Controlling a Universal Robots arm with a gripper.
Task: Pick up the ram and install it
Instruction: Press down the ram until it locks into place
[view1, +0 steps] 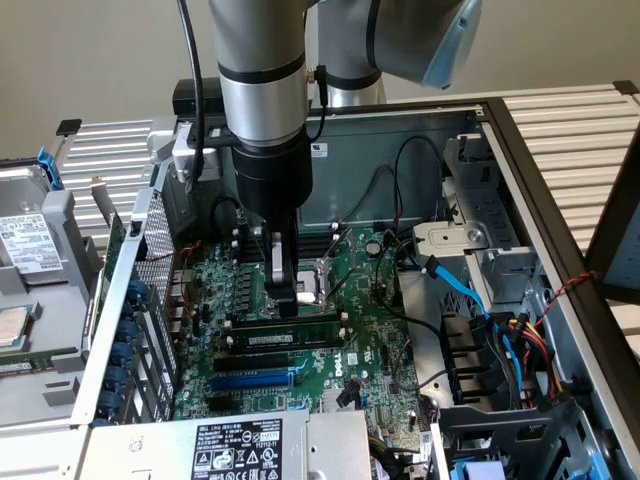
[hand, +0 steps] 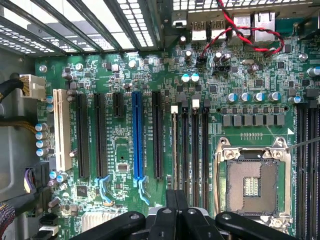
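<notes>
The ram (view1: 292, 336) is a dark-green stick with a white label. It stands on edge in a memory slot on the green motherboard (view1: 375, 340). In the wrist view the ram (hand: 174, 150) appears edge-on in the outermost of several parallel black slots. My gripper (view1: 286, 298) hangs straight down over the middle of the stick, fingers shut together with nothing between them. Its tips are at or just above the ram's top edge; contact cannot be told. The shut black fingers (hand: 171, 207) line up with that slot.
The open CPU socket (view1: 318, 280) lies just beyond the memory slots. A blue expansion slot (view1: 250, 381) and black slots lie nearer. Blue and black cables (view1: 470, 300) and a drive cage crowd the exterior view's right. The case walls (view1: 400, 150) ring the board.
</notes>
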